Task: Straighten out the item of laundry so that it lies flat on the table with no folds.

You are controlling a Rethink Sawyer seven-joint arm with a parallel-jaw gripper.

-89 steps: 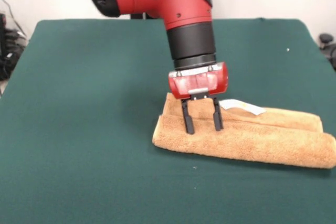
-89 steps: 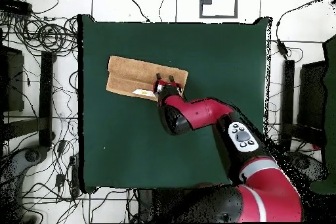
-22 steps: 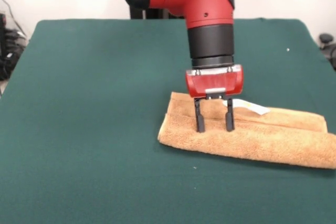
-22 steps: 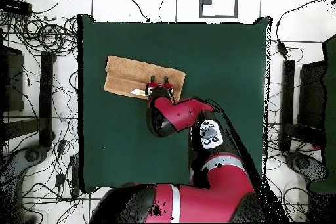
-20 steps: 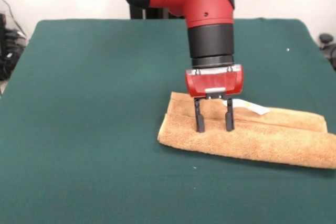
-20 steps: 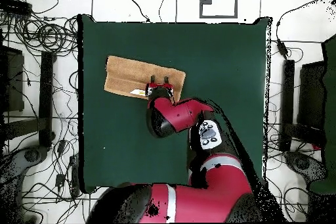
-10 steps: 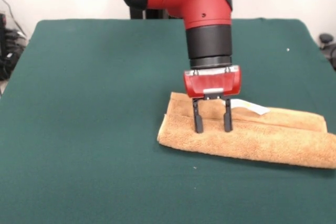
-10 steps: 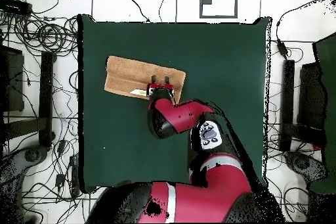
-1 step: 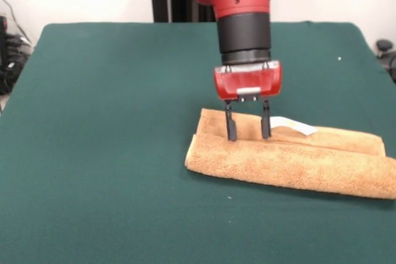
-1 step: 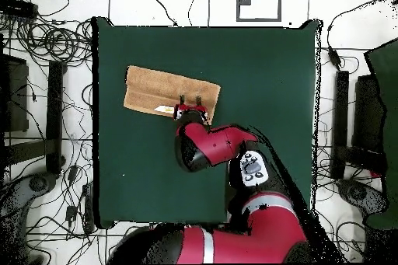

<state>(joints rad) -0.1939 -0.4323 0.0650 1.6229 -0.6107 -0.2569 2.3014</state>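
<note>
The folded orange-tan terry-cloth towel (image 9: 291, 156) lies as a long strip right under your gripper (image 9: 247, 133), on the dark green felt table (image 9: 111, 122). From your side its long axis runs away to the gripper's left; only the strip's short end lies to its right. The small white tag (image 9: 291, 126) is just left of the fingers. Jaws are spread, holding nothing. Versus half a second ago, the tips sit higher, probably clear of the cloth, and the towel is unmoved.
</note>
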